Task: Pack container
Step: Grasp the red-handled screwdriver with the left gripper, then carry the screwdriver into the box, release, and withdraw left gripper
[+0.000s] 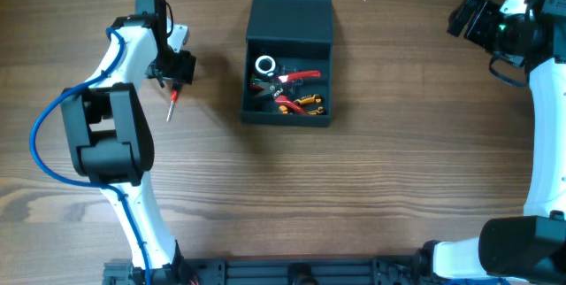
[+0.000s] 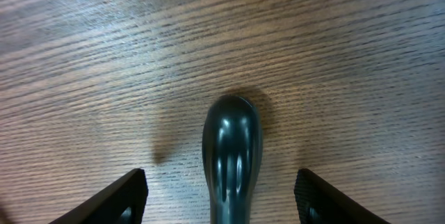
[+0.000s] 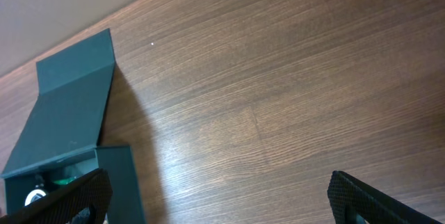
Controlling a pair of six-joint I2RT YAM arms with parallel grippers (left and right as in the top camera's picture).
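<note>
The dark teal container point(image 1: 288, 117) stands at the table's middle back with its flap lid point(image 1: 291, 6) open and leaning back. Inside lie a white ring point(image 1: 265, 64), red-handled pliers point(image 1: 301, 77) and an orange-handled tool point(image 1: 306, 103). A screwdriver point(image 1: 172, 99) lies on the table left of the container. My left gripper point(image 1: 177, 69) is open, its fingers on either side of the screwdriver's dark handle point(image 2: 231, 140) and apart from it. My right gripper point(image 1: 464, 15) is open and empty at the far right back. The right wrist view shows the container's lid point(image 3: 69, 106).
The wooden table point(image 1: 371, 179) has bare wood between container and right arm. The arm bases stand at the front edge, left point(image 1: 133, 232) and right point(image 1: 504, 250).
</note>
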